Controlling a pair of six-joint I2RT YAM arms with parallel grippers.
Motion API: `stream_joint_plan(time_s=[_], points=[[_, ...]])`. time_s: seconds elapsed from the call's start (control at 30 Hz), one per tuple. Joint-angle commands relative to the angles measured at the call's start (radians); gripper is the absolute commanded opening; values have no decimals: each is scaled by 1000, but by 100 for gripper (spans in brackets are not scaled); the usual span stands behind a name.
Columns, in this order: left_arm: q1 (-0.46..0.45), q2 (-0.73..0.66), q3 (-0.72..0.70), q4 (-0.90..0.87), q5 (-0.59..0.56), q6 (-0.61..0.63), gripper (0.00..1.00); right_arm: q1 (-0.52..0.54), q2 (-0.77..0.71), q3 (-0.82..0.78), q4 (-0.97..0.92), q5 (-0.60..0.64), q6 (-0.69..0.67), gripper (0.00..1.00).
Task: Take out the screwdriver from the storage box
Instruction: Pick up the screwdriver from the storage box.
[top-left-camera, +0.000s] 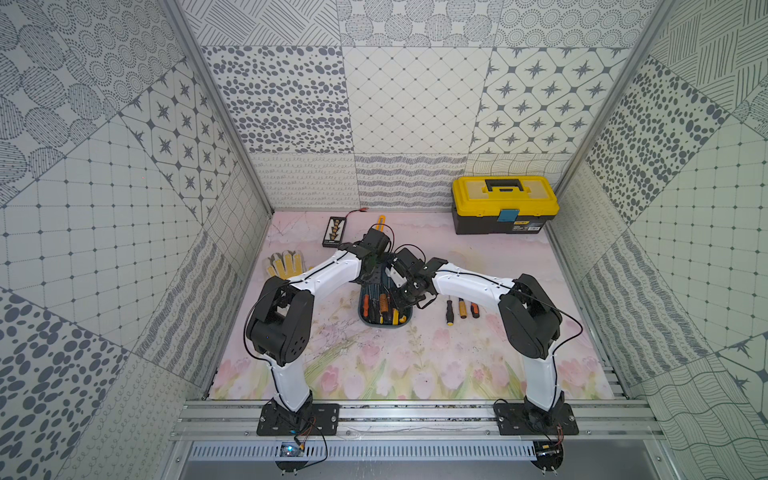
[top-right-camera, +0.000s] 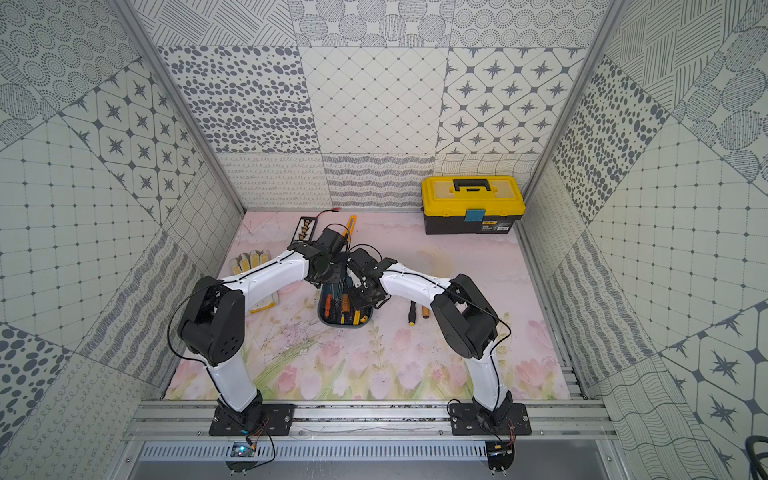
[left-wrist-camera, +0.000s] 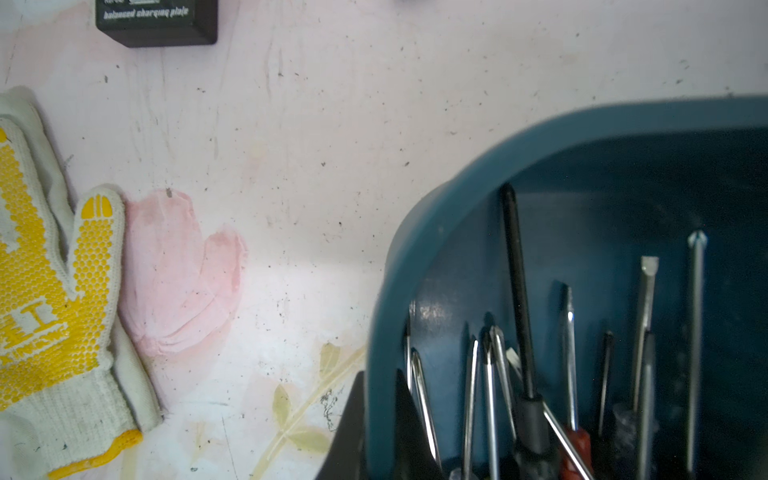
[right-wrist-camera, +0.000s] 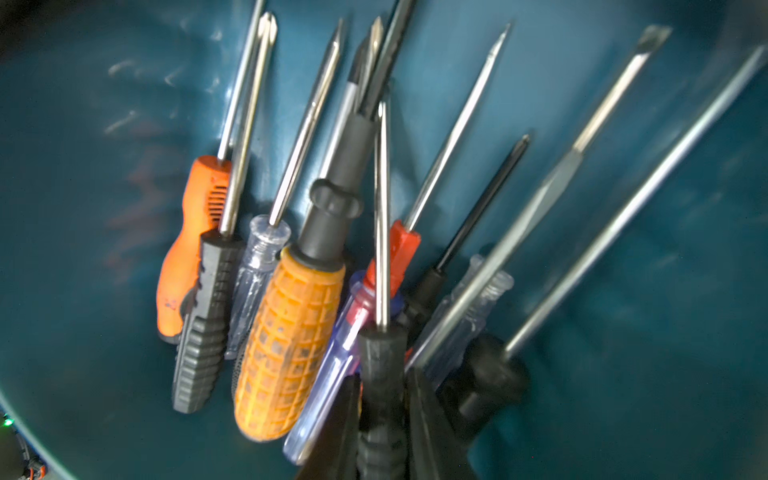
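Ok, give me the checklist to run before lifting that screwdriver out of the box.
1. Left fingers clamped on the box rim, one inside, one outside: ok.
2. Right fingers either side of the black screwdriver handle: ok.
3. Right grip firm on that handle: cannot tell.
4. Handle free of its neighbours: not ok, it lies in a crossed pile, with a clear blue handle right beside it.
5. Way up out of the box open: cannot tell from the wrist view.
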Motion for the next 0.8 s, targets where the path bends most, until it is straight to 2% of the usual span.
stream_joint_plan(time_s=[0.0, 0.1, 0.53, 0.77], points=[[10, 12, 25, 12, -33, -26, 0, 4, -70, -5, 41, 12, 17, 5], [14, 14, 25, 13, -29, -29, 0, 5, -111, -19, 58, 14, 22, 0], [16, 6, 24, 11, -43, -36, 0, -3, -274, -80, 57, 108, 48, 0], [16, 1, 23, 10, -43, -38, 0, -77, -414, -209, 53, 199, 74, 0]])
